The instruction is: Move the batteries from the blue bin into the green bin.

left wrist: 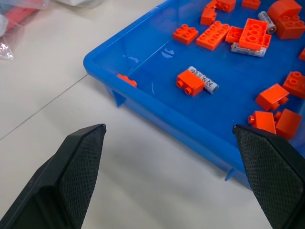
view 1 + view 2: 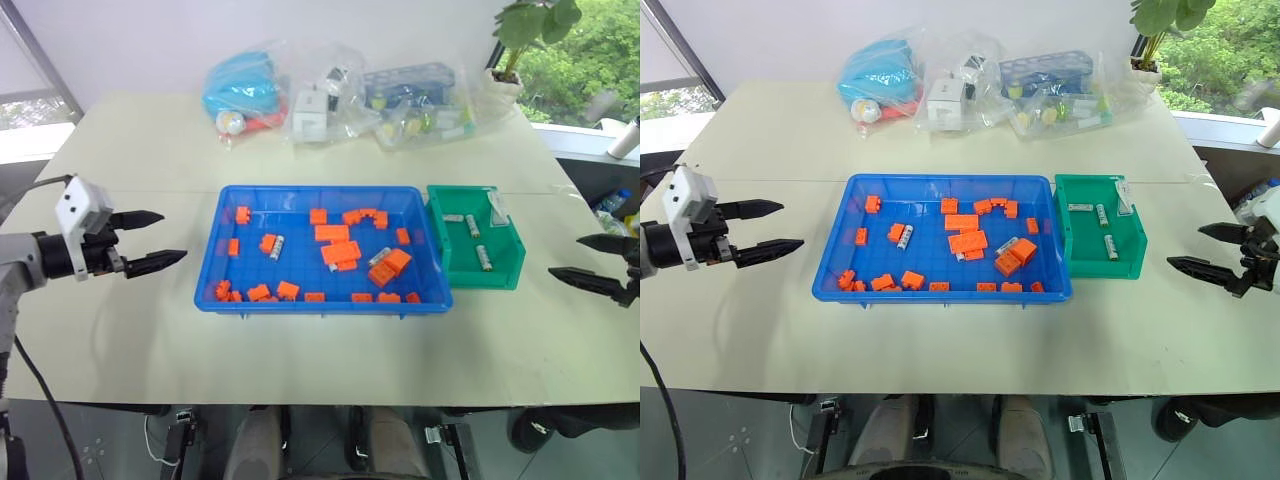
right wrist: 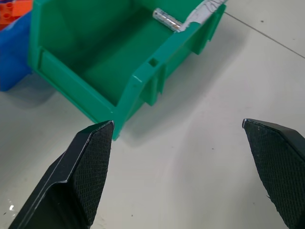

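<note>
1. Small dark print, seemingly a CE mark, is being shown on the battery (image 1: 203,79) lying flat beside an orange block (image 1: 189,83) in the blue bin (image 2: 320,300); the rest cannot be read.
2. Three batteries (image 2: 472,226) are lying flat in the green bin (image 2: 478,275), touching the blue bin's right side; two are running front-to-back, one crosswise.
3. The left gripper (image 2: 145,240) and right gripper (image 2: 592,262) are being held released, fingers spread, over the bench (image 2: 130,330) beside its left and right edges.

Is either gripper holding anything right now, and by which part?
Nothing is held. The left gripper and right gripper hang over bare table, jaws open and empty.
</note>
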Robot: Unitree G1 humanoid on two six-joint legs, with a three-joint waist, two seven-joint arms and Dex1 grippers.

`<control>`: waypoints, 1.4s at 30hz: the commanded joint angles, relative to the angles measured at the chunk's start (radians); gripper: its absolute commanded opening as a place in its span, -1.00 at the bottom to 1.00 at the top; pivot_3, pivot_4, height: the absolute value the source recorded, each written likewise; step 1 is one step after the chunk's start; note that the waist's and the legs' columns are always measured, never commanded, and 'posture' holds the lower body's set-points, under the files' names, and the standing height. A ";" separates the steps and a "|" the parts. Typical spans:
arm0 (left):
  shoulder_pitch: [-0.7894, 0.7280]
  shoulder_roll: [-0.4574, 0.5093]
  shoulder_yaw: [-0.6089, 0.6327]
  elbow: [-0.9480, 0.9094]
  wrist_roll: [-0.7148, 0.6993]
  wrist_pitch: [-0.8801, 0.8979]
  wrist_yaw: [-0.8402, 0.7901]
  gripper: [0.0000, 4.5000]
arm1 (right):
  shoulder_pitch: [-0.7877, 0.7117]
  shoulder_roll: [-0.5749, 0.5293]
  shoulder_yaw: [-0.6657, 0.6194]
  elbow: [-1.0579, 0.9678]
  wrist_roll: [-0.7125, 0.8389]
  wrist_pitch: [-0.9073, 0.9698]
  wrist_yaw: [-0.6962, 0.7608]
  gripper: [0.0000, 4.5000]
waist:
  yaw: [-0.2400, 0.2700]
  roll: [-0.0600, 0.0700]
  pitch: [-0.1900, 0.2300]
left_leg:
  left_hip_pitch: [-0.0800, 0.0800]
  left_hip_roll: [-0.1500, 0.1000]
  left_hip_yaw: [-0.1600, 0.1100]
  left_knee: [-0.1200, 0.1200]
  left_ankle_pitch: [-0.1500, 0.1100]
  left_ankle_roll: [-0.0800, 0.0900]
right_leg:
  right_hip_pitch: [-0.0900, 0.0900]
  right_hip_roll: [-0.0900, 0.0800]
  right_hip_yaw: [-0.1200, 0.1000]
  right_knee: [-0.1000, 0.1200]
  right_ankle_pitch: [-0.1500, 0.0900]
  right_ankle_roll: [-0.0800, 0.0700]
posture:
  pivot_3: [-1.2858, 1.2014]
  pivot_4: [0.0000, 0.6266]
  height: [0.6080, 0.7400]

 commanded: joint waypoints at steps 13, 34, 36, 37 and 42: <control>0.049 0.015 0.083 -0.079 -0.027 -0.004 0.017 1.00 | -0.070 0.001 0.038 0.003 -0.020 -0.001 -0.030 0.97 | -0.002 0.001 0.000 | 0.000 0.000 0.000 0.000 0.000 0.000 | 0.000 0.000 0.000 0.000 0.000 0.000 | 0.03 -0.52 0.94; 0.098 0.012 0.086 -0.303 -0.143 0.105 0.001 1.00 | -0.614 0.351 0.466 -0.294 -0.054 0.221 -0.174 0.97 | -0.029 0.003 0.002 | 0.000 0.001 0.000 -0.001 0.000 0.000 | -0.002 0.001 0.000 0.002 0.001 0.001 | 0.03 -0.52 0.94; 0.098 0.017 0.078 -0.321 -0.149 0.112 -0.007 1.00 | -0.673 0.454 0.545 -0.295 -0.081 0.253 -0.211 0.97 | -0.027 0.003 0.002 | -0.001 0.001 0.000 -0.001 0.000 0.000 | -0.002 0.001 0.000 0.003 0.002 0.003 | 0.03 -0.52 0.94; 0.095 0.018 0.073 -0.324 -0.149 0.114 -0.008 1.00 | -0.691 0.498 0.580 -0.290 -0.094 0.257 -0.222 0.97 | -0.022 0.003 0.002 | -0.001 0.001 0.001 -0.001 0.000 0.000 | -0.003 0.001 0.000 0.003 0.002 0.003 | 0.03 -0.52 0.94; 0.105 0.015 0.071 -0.336 -0.145 0.117 0.003 1.00 | -0.743 0.705 0.734 -0.220 -0.170 0.261 -0.284 0.97 | -0.019 0.002 0.002 | -0.003 -0.001 0.000 0.000 0.000 0.000 | -0.002 0.001 0.000 0.003 0.002 0.003 | 0.03 -0.52 0.94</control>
